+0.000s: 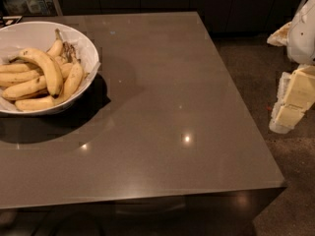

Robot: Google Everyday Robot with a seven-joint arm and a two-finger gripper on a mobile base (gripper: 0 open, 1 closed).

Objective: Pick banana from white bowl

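Banana (pixel 47 67), the thickest and most arched of the bunch, is lying on top of the pile in the white bowl (pixel 84 42). The bowl is sitting at the far left corner of the surface (pixel 172 107) and is partly cut off by the left side of the view. The banana's long axis is running from the far left toward the near right, with the arch bulging up and to the right.

The end effector (pixel 288 107) is hanging off the surface, beyond its right edge and over the floor (pixel 246 68), about level with the middle of that edge. It is fully open. The banana is lying well apart from it, to the left and somewhat farther back, across nearly the full width of the surface.

Slimmer bananas (pixel 24 87) are lying beneath and beside the target and touching it. Brown stems (pixel 69 50) are gathering toward the bowl's far side.

In my judgement, the bowl's right rim and the touching neighbours are the only obstructions. A descent from above, crosswise to the long axis, is looking advisable, since a neighbour could be dragged along.
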